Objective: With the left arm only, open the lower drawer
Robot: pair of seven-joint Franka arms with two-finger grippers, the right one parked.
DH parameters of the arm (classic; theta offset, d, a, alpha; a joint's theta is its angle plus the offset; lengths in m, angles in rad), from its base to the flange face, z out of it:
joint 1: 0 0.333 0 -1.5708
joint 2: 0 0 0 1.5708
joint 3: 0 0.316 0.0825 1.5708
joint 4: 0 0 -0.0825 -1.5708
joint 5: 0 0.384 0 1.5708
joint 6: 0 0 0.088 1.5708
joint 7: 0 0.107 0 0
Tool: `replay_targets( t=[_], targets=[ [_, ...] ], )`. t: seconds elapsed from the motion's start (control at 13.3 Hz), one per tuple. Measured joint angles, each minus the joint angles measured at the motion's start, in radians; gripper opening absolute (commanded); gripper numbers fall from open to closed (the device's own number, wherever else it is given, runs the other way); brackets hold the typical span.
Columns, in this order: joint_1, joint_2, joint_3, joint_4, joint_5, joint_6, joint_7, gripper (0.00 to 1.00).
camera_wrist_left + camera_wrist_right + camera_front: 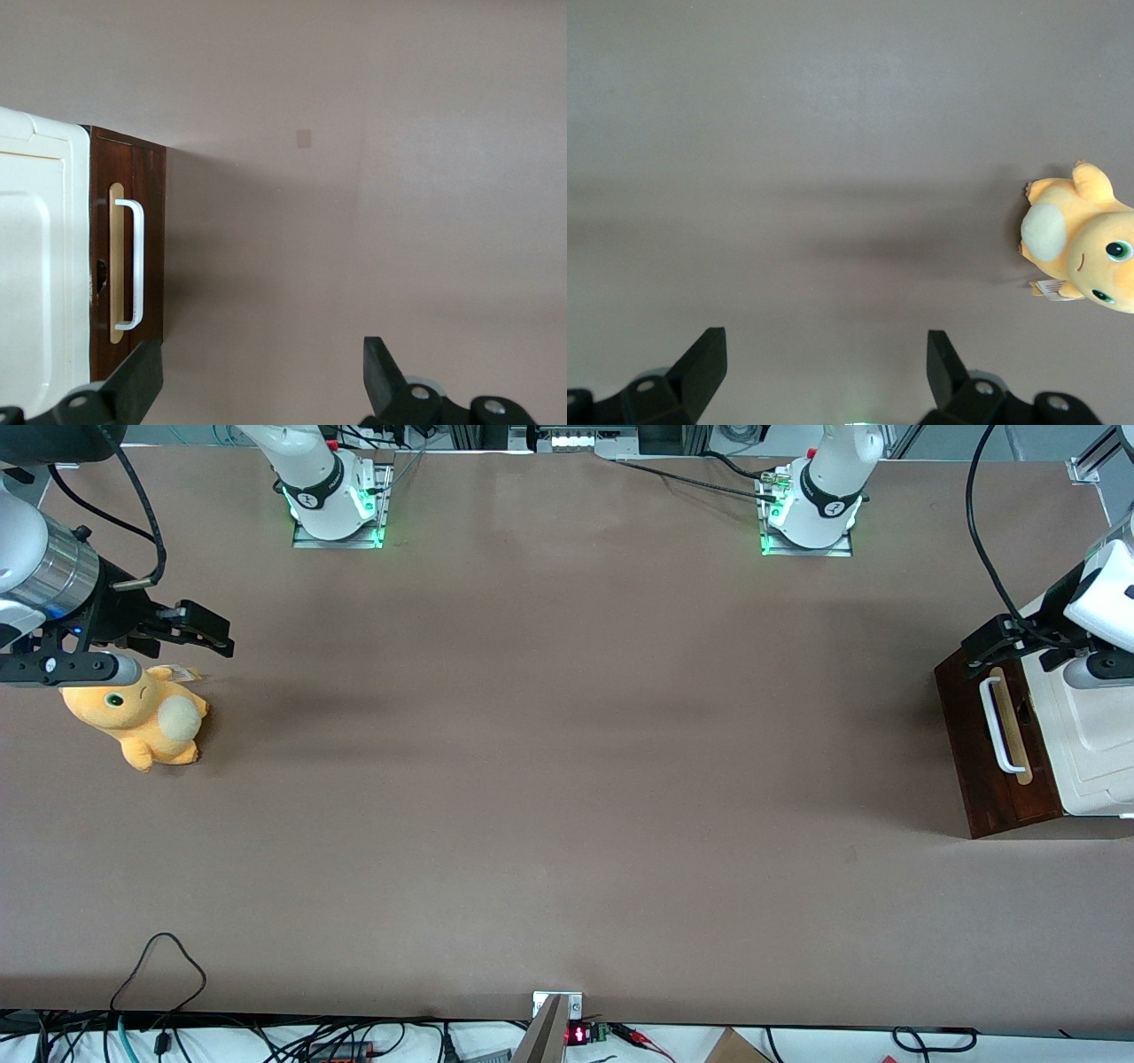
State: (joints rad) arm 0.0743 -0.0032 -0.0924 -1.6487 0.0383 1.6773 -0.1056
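Note:
The lower drawer [970,731] shows its dark-brown front with a white bar handle [998,726] on a tan strip, at the working arm's end of the table. It looks shut under the cream-white cabinet top [1099,753]. My left gripper [1014,657] hovers above the cabinet's edge farther from the front camera, above the handle's end. In the left wrist view the gripper [261,354] is open and empty. One fingertip [142,367] hangs over the drawer front [152,230], close to one end of the handle [135,266].
An orange plush toy [142,717] lies toward the parked arm's end of the table and also shows in the right wrist view [1081,239]. Brown table surface [567,779] stretches between it and the cabinet. Cables [159,992] hang at the edge nearest the front camera.

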Motion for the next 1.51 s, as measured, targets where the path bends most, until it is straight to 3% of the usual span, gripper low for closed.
replay_targets(
  t=[0.98,1.21,1.28,1.51],
  targets=[
    [0.000,0.003,0.000,-0.005,0.000,-0.053,0.005,1.00],
    [0.000,0.016,-0.001,-0.040,0.003,-0.001,0.007,1.00],
    [0.000,0.021,-0.002,-0.074,0.028,0.044,0.008,1.00],
    [-0.003,0.052,-0.031,-0.200,0.238,0.150,-0.039,1.00]
  ],
)
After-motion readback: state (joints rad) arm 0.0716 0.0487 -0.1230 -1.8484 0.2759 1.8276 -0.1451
